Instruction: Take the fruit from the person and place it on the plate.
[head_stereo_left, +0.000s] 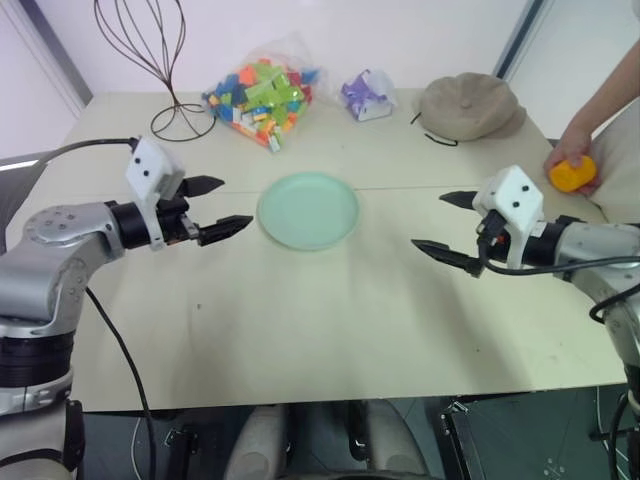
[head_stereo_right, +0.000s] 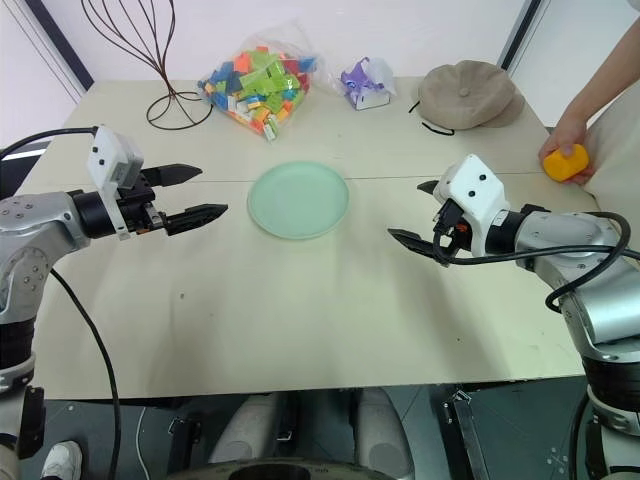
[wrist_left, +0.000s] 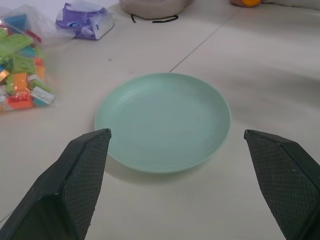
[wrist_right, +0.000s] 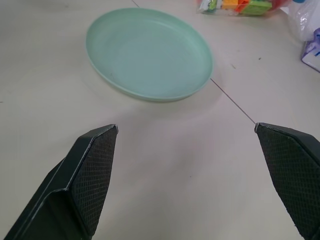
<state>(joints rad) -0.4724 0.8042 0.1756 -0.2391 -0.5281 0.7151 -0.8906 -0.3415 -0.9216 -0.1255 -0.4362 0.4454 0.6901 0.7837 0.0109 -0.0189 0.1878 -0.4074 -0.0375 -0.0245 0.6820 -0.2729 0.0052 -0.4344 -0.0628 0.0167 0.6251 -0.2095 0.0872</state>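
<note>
The pale mint-green plate (head_stereo_left: 308, 208) lies empty in the middle of the table. At the right edge a person's hand (head_stereo_left: 572, 152) rests on the table and holds the orange-yellow fruit (head_stereo_left: 572, 175). My left gripper (head_stereo_left: 220, 207) hovers open just left of the plate, fingertips pointing at it. My right gripper (head_stereo_left: 440, 222) hovers open between the plate and the fruit, pointing toward the plate, with nothing between its fingers. Both wrist views look at the plate (wrist_left: 164, 120) (wrist_right: 149, 52) between wide-apart fingers.
A bag of coloured toy bricks (head_stereo_left: 262, 100), a small purple-and-white packet (head_stereo_left: 366, 95) and a beige cap (head_stereo_left: 470, 105) lie along the back of the table. A wire stand (head_stereo_left: 150, 60) rises at the back left.
</note>
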